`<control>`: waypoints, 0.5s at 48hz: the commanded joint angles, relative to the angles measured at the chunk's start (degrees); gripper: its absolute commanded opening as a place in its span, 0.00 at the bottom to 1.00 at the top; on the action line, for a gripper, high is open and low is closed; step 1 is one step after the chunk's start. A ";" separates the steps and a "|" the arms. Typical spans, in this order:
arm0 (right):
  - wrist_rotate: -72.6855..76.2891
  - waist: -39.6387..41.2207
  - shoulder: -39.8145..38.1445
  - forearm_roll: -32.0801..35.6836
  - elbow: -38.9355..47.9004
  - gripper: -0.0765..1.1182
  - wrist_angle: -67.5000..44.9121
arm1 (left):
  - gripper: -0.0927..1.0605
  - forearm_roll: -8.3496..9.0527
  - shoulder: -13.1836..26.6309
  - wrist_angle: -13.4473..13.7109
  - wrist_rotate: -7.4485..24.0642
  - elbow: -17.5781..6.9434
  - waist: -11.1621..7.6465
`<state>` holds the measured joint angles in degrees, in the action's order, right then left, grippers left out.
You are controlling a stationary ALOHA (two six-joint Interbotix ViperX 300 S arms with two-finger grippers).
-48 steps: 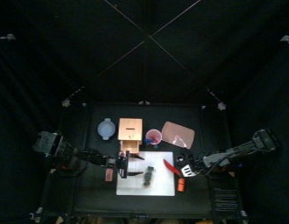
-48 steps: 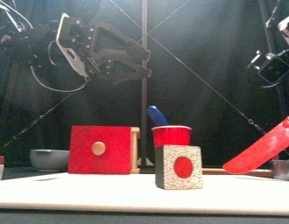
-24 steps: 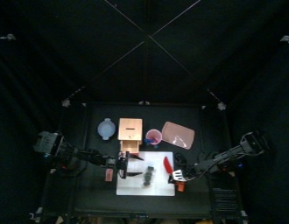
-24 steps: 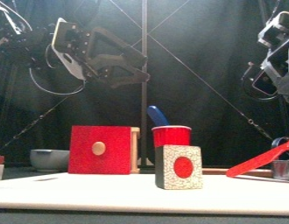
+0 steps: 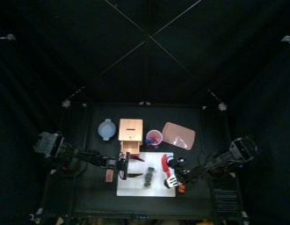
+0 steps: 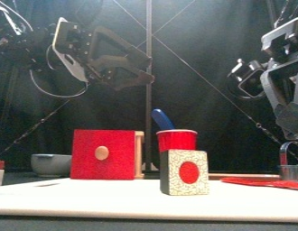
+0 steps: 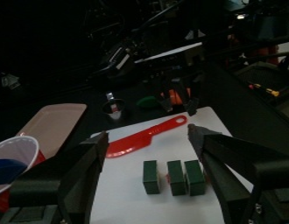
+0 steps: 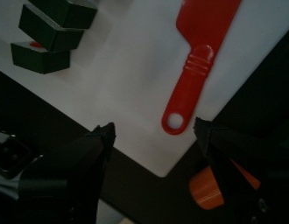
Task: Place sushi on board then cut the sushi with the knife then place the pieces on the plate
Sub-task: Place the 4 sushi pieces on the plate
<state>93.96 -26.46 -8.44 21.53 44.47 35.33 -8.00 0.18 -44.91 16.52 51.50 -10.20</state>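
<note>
Sushi roll [image 7: 175, 175], three dark green blocks

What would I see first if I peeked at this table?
The bright red toy knife jumps out first, lying flat on the white board. The right gripper hangs open just above the knife's handle. Next to the knife, three dark green sushi pieces sit in a row on the board.
</note>
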 commanded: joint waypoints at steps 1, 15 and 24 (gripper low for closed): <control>-9.14 1.14 -2.72 2.37 -2.81 0.90 3.25 | 0.97 0.00 -0.44 -0.62 0.00 -1.23 0.00; -55.72 17.75 -1.32 -7.82 -8.79 0.90 3.34 | 0.97 -1.32 -2.90 -0.70 -0.35 0.00 0.35; -74.36 22.85 2.81 -13.27 -12.66 0.90 1.49 | 0.97 -6.94 -4.39 -0.62 -0.09 2.55 0.44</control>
<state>22.32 -4.92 -5.80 9.32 34.19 37.79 -13.45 -2.81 -45.00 16.26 54.05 -9.93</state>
